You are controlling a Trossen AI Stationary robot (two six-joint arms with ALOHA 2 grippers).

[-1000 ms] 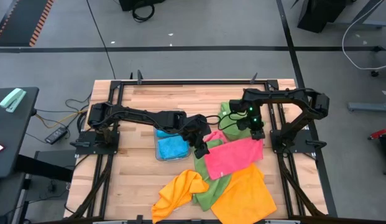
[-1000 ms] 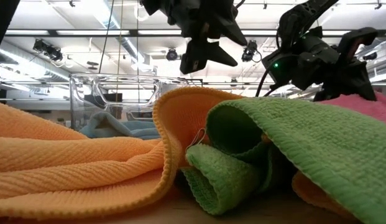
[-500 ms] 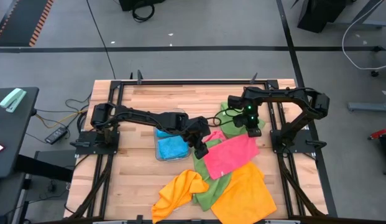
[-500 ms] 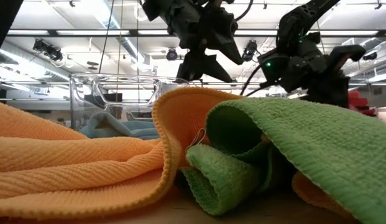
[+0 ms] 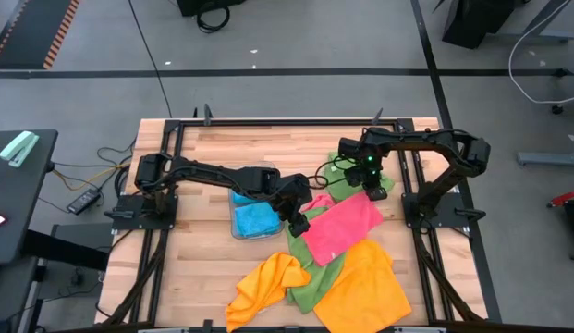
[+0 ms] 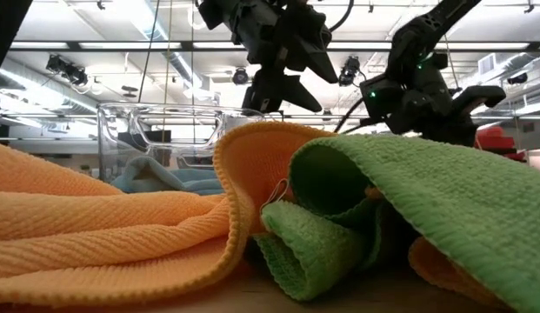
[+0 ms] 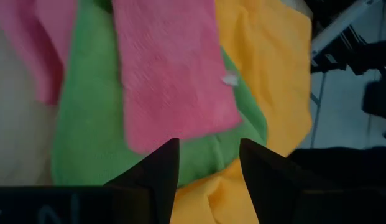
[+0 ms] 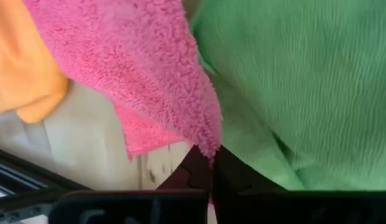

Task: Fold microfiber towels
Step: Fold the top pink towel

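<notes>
A pink towel (image 5: 337, 227) lies spread over a green towel (image 5: 310, 277) and an orange towel (image 5: 365, 287) near the table's middle. My right gripper (image 5: 373, 191) is shut on its far right corner. My left gripper (image 5: 296, 220) hovers open above the pink towel's left edge (image 7: 149, 134), with nothing between its fingers. A second orange towel (image 5: 266, 282) lies crumpled at the front. Another green towel (image 5: 338, 172) lies behind the pink one. A blue towel (image 5: 254, 220) rests in a clear tray. My right gripper pinches the pink towel's far right corner (image 8: 208, 144) between its two shut fingers. The fingers come from above, pointing steeply down. That corner is held a little above the green towel, while the rest of the pink towel slopes down onto the pile.
The clear plastic tray (image 5: 242, 202) stands left of the pile, close to my left arm. In the low view the orange towel (image 6: 122, 226) and green towel (image 6: 400, 191) bulk up at the table's front. Bare wood (image 5: 203, 268) lies at the front left and along the far edge.
My right gripper, still shut on the pink corner, has moved toward the far edge and a little left, and has tipped steeper. The corner has gone with it, so the towel's right side has swung back while its left end has stayed on the pile.
</notes>
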